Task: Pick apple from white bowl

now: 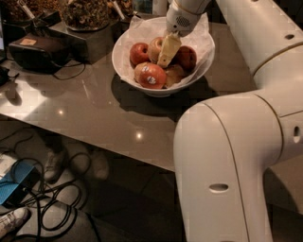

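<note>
The white bowl [124, 64], lined with crinkled white paper, stands on the grey table and holds several apples. The yellow-gold, red-blushed apple [154, 47] lies at the bowl's middle back. An apple with a white sticker [149, 76] lies in front of it, and deep-red apples lie at the left [138, 53] and right [188, 57]. My gripper [165, 57] reaches down from the top into the bowl, its cream tip right beside the yellow-gold apple, on that apple's right side. Whether it touches the apple does not show.
My white arm [236, 160] fills the right foreground and hides that part of the table. A black device [38, 52] with a cable and snack containers [85, 12] stand at the back left. Below the table's front edge are cables, a blue object [16, 186] and shoes.
</note>
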